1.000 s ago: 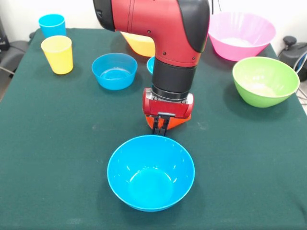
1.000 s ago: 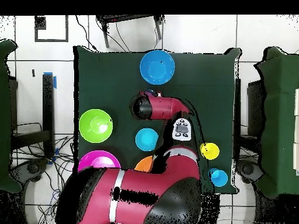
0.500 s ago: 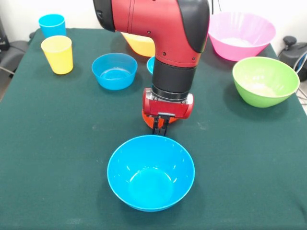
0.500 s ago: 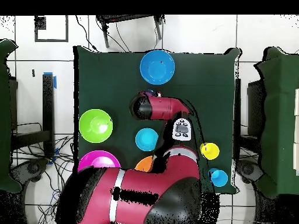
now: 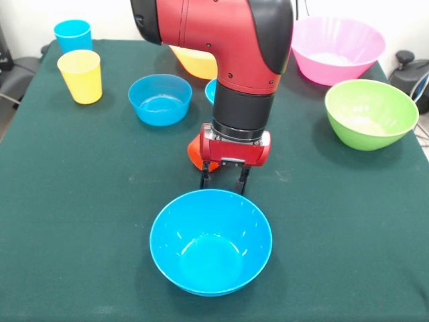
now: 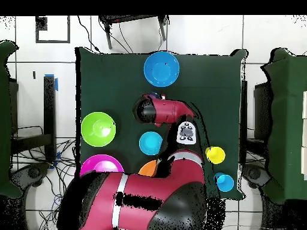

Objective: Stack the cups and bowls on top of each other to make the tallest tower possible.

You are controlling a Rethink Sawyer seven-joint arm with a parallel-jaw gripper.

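Note:
My gripper (image 5: 222, 181) hangs open just behind the medium blue bowl (image 5: 210, 240), with nothing between its fingers. The orange-red cup (image 5: 195, 151) pokes out to the left in the front view, behind the gripper body, mostly hidden. A yellow cup (image 5: 81, 75) and a sky-blue cup (image 5: 72, 33) stand at the far left of that view. A small blue bowl (image 5: 159, 98) sits mid-table, and another blue bowl (image 5: 210, 90) peeks from behind the arm. The yellow-orange bowl (image 5: 194, 64), pink bowl (image 5: 337, 48) and green bowl (image 5: 371, 113) stand apart. No tower shows.
From overhead, the arm (image 6: 162, 111) covers the table's middle. Around it lie the blue bowl (image 6: 161, 69), green bowl (image 6: 98, 129), pink bowl (image 6: 99, 163) and yellow cup (image 6: 214, 154). The dark green cloth (image 5: 80, 201) is bare at front left.
The gripper has opened. The orange-red cup that was under its shut fingers now shows to the left in the front view, behind the gripper. The arm has hardly moved.

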